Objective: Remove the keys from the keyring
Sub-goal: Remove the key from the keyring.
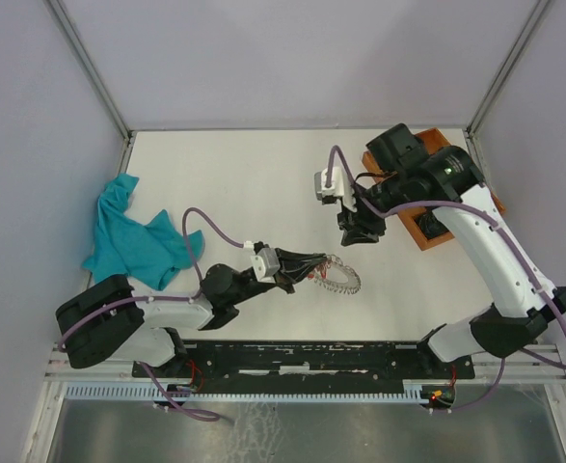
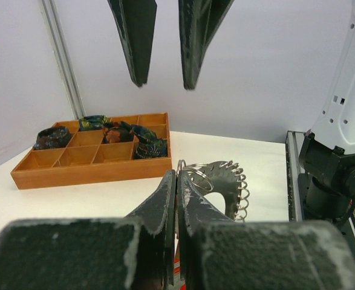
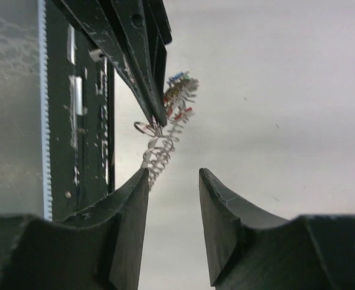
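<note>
While left hand (image 1: 313, 262) clamps keyring (image 1: 343, 279), right hand (image 1: 352, 238) hangs parted above.

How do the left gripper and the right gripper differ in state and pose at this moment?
The left gripper is shut, pinching the keyring at its edge; the right gripper is open and holds nothing. The left gripper reaches in nearly level; the right gripper points down from above the keyring, apart from it. Both are dark and aimed at the keyring.
</note>
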